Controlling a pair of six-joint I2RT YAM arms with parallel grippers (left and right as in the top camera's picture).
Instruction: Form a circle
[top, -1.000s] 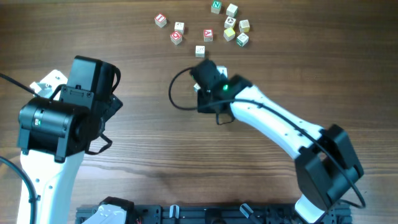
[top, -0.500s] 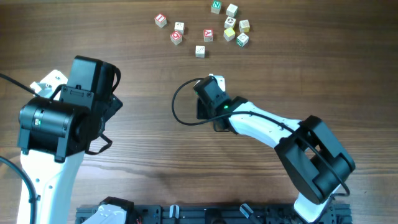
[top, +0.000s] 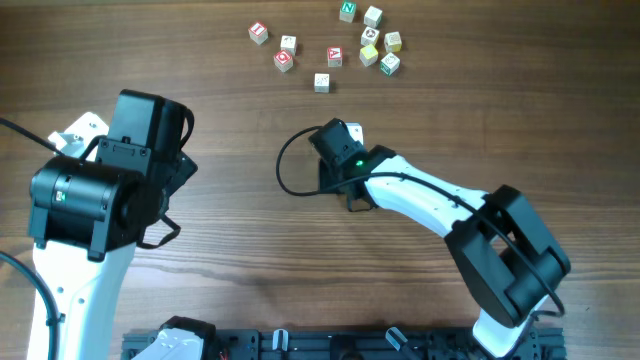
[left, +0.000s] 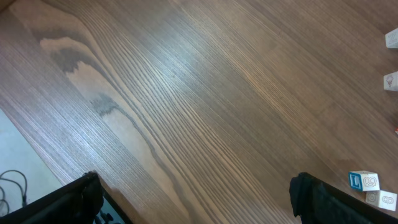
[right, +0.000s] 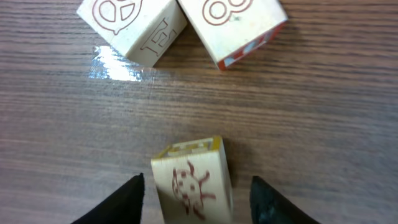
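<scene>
Circle (right: 233, 25) is only a three-cube clump on the tabletop (right: 323, 124), right under the right gripper (right: 196, 190), jaws loosely open either side of the nearest cube (right: 189, 177), other two just ahead; left gripper (left: 193, 193), jaws wide, sits well apart.

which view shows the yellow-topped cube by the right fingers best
Right wrist: the yellow-topped cube sits large between the right gripper's open fingers, its red drawing clear. Overhead, the gripper covers it. Left wrist shows only tiny cubes at its edge, none identifiable.
</scene>
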